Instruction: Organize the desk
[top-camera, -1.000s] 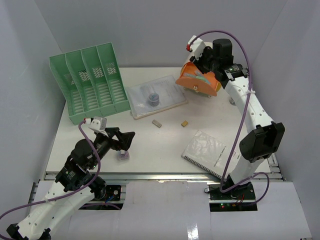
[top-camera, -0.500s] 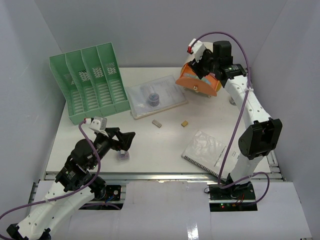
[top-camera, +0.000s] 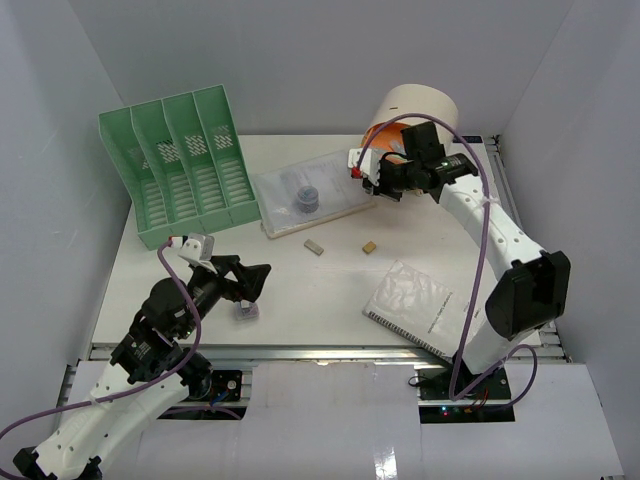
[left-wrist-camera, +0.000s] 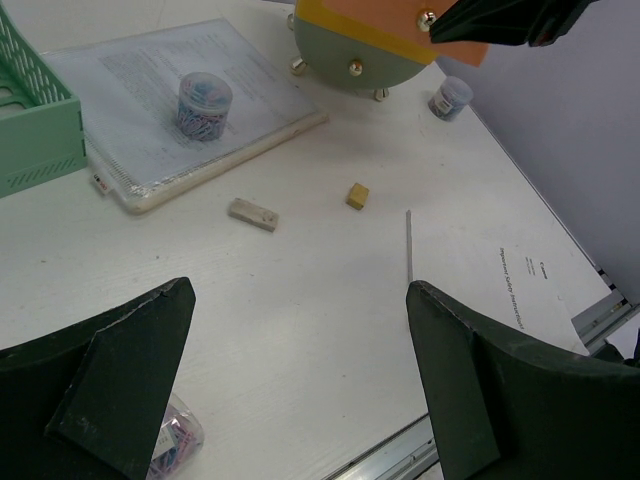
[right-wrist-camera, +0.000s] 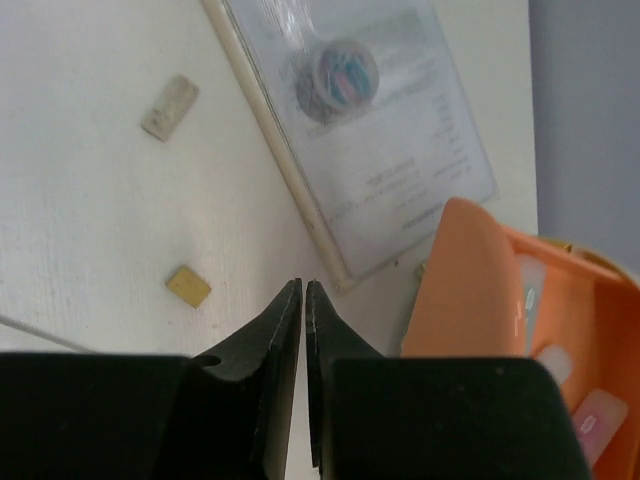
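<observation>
Little looks sorted: across the table (top-camera: 300, 290) before me, the notebook (top-camera: 410, 298), eraser (top-camera: 315, 246), yellow block (top-camera: 369, 246) and clip jar (top-camera: 243, 312) lie loose, nothing visibly filed in the green rack (top-camera: 185, 170). My right end effector (right-wrist-camera: 303, 285) is pinched shut, empty; my left end effector (top-camera: 252, 283) gapes wide.

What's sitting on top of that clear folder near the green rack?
A small clear jar stands on the folder, with what look like coloured paper clips inside. Printed sheets show through the cover. The print directly under the jar is hidden.
</observation>
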